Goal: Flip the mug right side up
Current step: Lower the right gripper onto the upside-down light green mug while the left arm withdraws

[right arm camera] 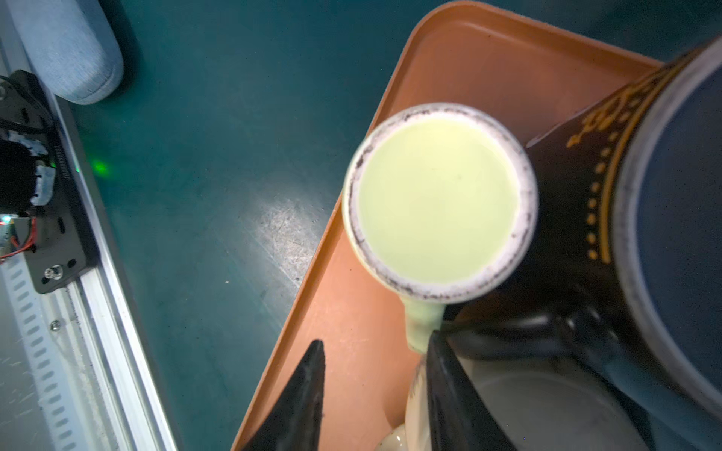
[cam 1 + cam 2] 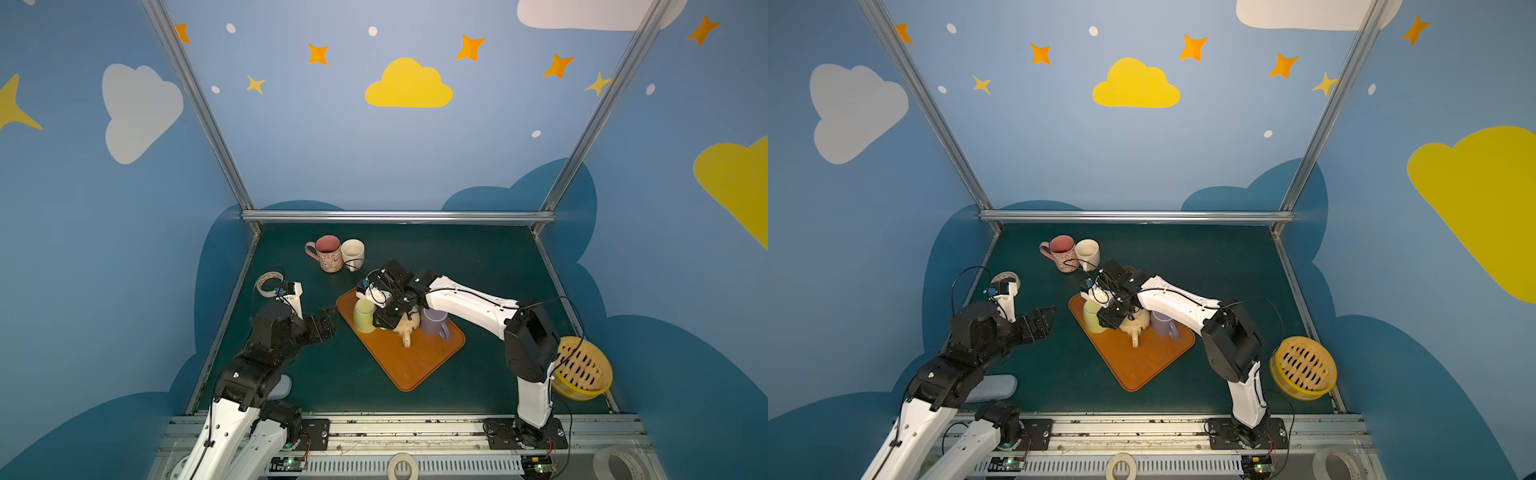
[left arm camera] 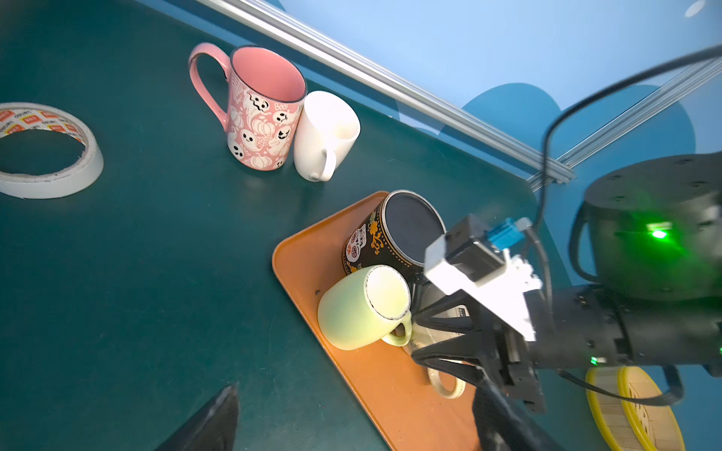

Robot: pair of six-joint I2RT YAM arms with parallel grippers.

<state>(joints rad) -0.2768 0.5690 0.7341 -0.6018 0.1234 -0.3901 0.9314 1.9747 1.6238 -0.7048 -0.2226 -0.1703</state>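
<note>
On the orange tray (image 2: 411,365) several mugs stand bottom up: a light green mug (image 2: 364,318) (image 1: 437,203), a black patterned mug (image 3: 390,230), a purple mug (image 2: 434,322) and a cream mug (image 2: 405,330) whose handle points toward the front. My right gripper (image 2: 381,321) (image 1: 375,343) hangs over the cream mug (image 1: 414,410), jaws apart. One finger lies across its base and the other stands clear over bare tray. My left gripper (image 2: 326,322) (image 3: 351,429) is wide open and empty, just left of the tray.
A pink ghost mug (image 2: 328,253) and a white mug (image 2: 353,253) stand upright at the back. A tape roll (image 2: 269,283) lies at the left edge, a grey pad (image 2: 282,386) front left, a yellow slatted basket (image 2: 582,370) at the right.
</note>
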